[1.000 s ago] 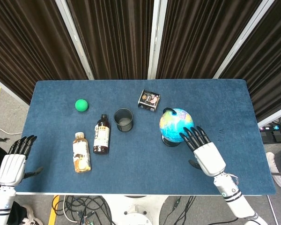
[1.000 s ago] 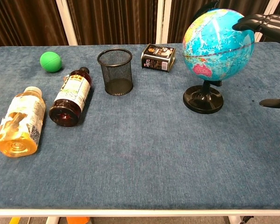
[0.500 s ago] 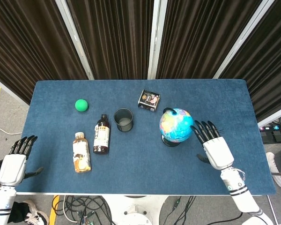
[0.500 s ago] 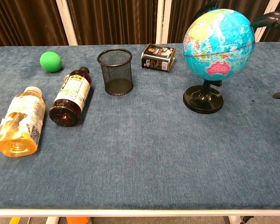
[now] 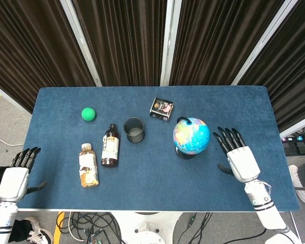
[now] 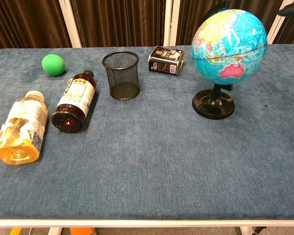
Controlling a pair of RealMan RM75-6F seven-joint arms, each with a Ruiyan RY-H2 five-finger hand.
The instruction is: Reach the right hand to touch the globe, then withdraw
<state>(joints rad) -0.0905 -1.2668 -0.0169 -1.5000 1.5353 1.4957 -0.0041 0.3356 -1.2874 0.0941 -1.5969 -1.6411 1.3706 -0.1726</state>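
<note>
Globe stands alone, right hand spread beside it, apart; two bottles lie flat.

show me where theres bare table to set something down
The widest bare patch is the near strip of the table, in front of the mesh cup and globe. The back left, behind the green ball, is also free. It is crowded around the two lying bottles and between the cup, tin and globe.
</note>
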